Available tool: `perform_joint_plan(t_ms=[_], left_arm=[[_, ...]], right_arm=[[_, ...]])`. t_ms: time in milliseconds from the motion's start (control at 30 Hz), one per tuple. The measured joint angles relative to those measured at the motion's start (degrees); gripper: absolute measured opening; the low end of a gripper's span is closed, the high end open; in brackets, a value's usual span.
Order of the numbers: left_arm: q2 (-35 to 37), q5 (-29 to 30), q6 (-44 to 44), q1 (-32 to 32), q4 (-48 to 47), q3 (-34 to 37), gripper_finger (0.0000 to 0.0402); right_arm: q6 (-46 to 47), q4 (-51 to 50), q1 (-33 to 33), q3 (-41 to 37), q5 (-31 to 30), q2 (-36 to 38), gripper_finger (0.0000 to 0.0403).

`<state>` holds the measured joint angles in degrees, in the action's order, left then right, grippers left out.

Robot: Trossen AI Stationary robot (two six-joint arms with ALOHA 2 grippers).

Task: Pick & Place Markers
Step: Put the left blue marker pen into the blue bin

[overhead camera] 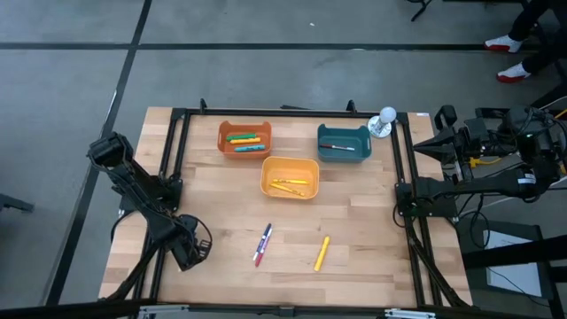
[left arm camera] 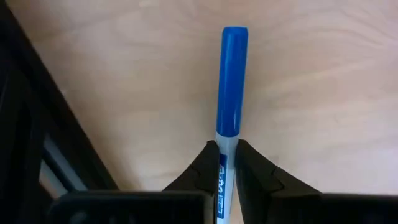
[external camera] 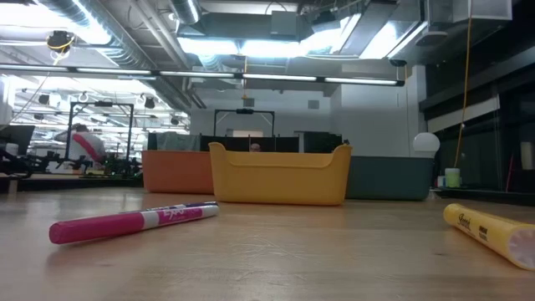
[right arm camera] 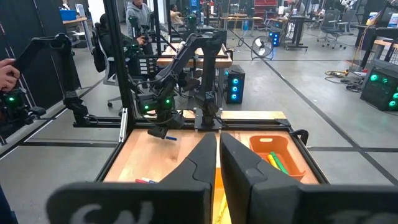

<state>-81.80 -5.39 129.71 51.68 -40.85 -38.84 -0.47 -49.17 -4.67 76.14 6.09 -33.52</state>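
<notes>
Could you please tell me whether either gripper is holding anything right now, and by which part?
The left gripper holds a blue marker, its jaws closed on the white barrel just below the blue cap. The right gripper is shut and holds nothing.

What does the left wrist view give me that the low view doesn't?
Only the left wrist view shows the left gripper, its jaws shut on a blue marker above bare wood. Only the low view shows the pink marker, the yellow marker and the yellow bin with the orange and teal bins behind it. Both show the wooden table.
</notes>
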Motion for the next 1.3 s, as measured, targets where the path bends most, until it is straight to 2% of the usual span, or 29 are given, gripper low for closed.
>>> perform_joint_plan(t_ms=[200, 433, 733, 833, 967, 1300], left_arm=[[2.1, 1.6, -0.9, 0.0, -1.2, -1.3, 0.0025], [4.4, 9.1, -2.6, -0.1, -1.3, -4.3, 0.0025], [6.0, 28.8, -8.5, -0.2, -0.9, -10.9, 0.0025], [6.0, 32.8, -12.7, -0.7, -0.9, -13.5, 0.0025], [6.0, 35.7, -19.3, -2.0, -0.9, -16.3, 0.0025], [6.0, 36.3, -38.8, -8.9, 1.1, -22.0, 0.0024]], right_arm=[[0.0, 0.0, 0.0, 0.0, 0.0, 0.0, 0.0023], [0.0, 0.0, 0.0, 0.0, 0.0, 0.0, 0.0023], [0.0, 0.0, 0.0, 0.0, 0.0, 0.0, 0.0023], [0.0, 0.0, 0.0, 0.0, 0.0, 0.0, 0.0023], [0.0, 0.0, 0.0, 0.0, 0.0, 0.0, 0.0023], [0.0, 0.0, 0.0, 0.0, 0.0, 0.0, 0.0023]])
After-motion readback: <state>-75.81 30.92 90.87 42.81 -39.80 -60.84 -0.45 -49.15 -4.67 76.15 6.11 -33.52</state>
